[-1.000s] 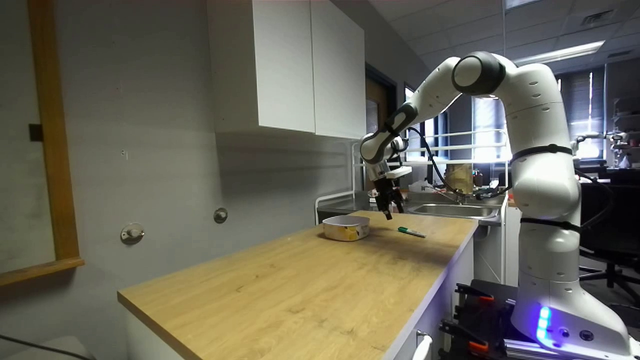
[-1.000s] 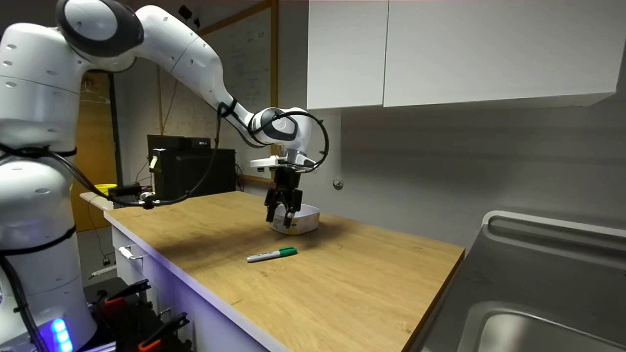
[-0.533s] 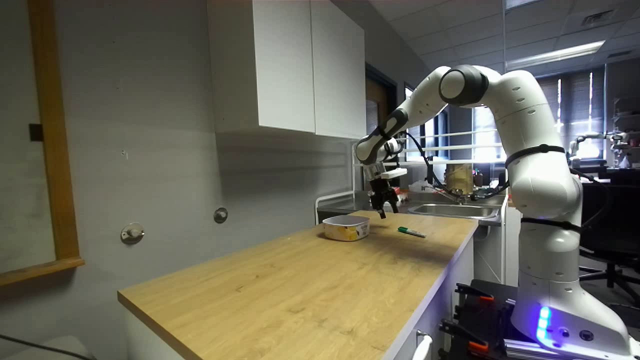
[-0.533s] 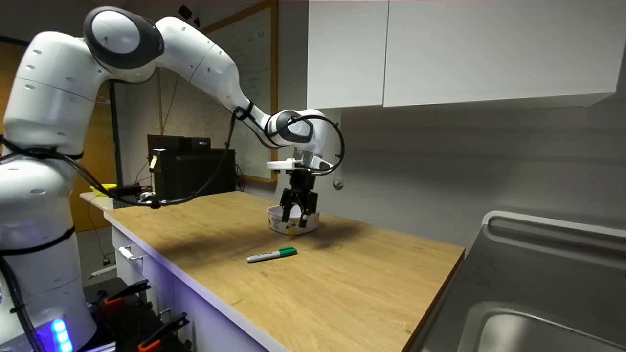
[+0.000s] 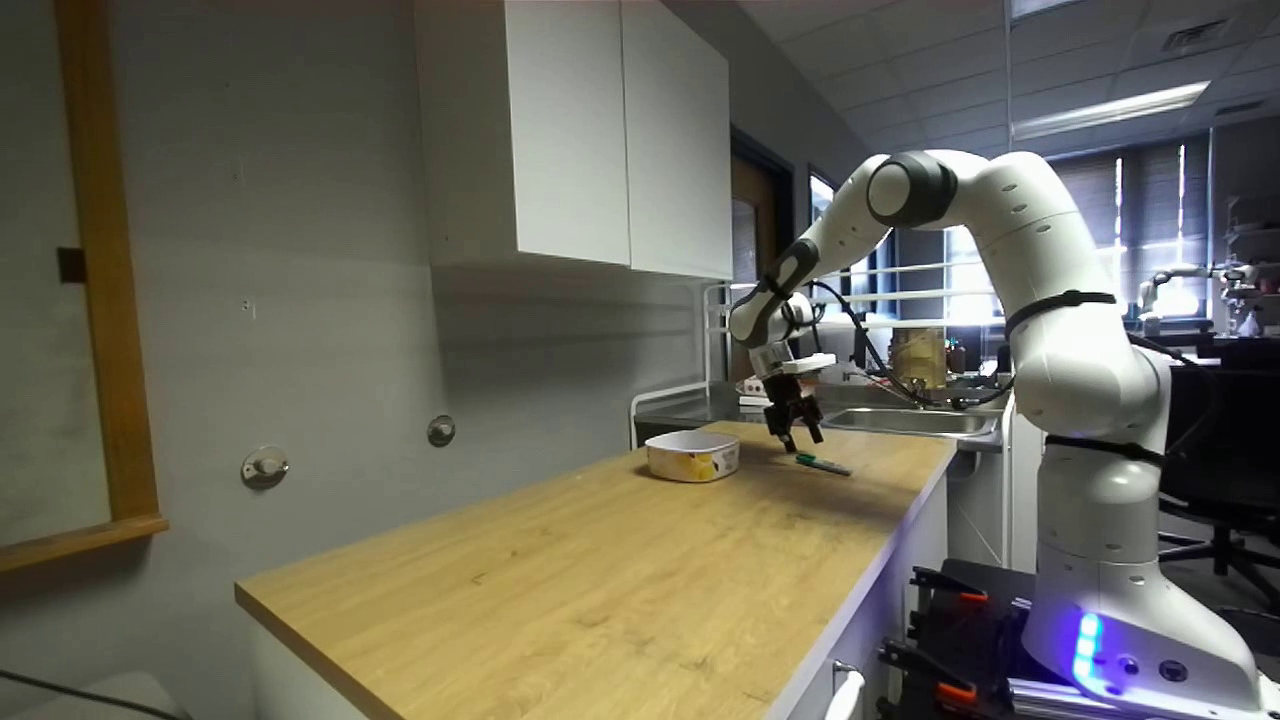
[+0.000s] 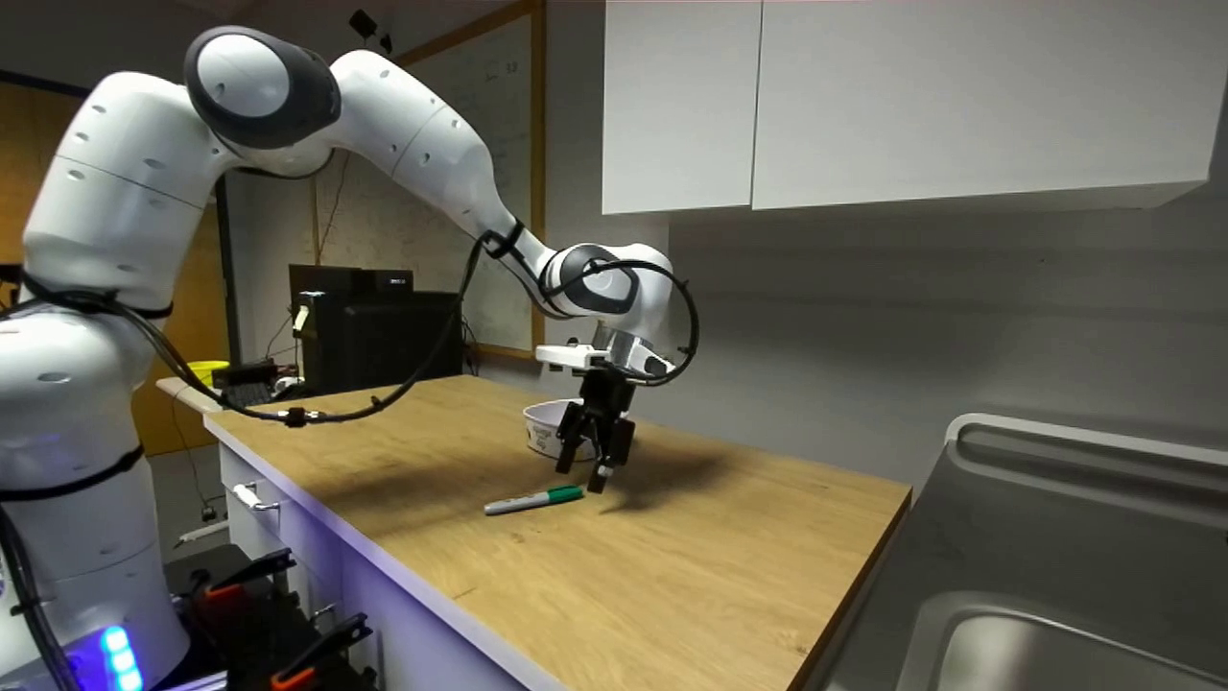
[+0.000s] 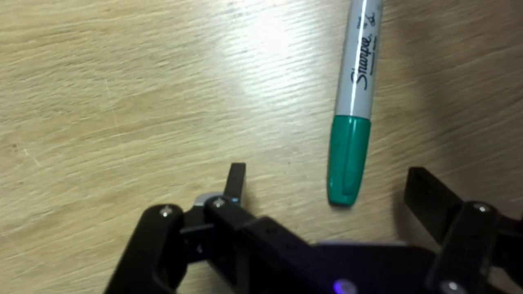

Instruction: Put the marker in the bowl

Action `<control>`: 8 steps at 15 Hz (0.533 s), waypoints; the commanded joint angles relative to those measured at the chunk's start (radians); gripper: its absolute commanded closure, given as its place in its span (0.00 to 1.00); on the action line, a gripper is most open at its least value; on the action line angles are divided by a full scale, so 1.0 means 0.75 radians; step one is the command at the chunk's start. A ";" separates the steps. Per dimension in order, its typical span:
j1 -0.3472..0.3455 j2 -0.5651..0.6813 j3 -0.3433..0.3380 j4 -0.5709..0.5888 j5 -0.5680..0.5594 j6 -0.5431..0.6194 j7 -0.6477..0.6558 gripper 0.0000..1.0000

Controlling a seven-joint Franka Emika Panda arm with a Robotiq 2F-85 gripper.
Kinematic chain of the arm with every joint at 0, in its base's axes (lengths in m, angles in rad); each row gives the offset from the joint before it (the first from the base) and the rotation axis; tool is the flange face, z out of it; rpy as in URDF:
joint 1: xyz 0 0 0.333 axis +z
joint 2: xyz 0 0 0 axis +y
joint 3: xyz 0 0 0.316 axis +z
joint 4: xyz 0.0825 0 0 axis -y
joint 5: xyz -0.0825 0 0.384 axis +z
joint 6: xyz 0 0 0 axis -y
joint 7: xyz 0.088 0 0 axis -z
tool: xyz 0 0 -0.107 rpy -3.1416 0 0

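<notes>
Marker (image 6: 533, 500) lies flat on the worktop (image 6: 691, 566); near it stands the bowl (image 5: 692, 466), and close to its green cap (image 7: 348, 159) hangs the gripper (image 6: 580, 479), fingers (image 7: 433, 204) parted.

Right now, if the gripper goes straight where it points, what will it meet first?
Probably the table, near the marker's green cap, which in the wrist view appears between the open gripper's fingers; remaining height is unclear.

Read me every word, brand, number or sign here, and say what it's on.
"Sharpie": on the marker.
Finer print beside that name: too blurred to read.
Print on the bowl, in an exterior view: too small to read.
Marks on the whiteboard, in an exterior view: too faint to read.
</notes>
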 commanded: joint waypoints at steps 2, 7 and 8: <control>-0.017 0.023 -0.001 0.014 0.049 -0.038 -0.036 0.00; -0.025 0.034 -0.006 -0.008 0.060 -0.043 -0.036 0.00; -0.027 0.039 -0.006 -0.011 0.060 -0.042 -0.037 0.00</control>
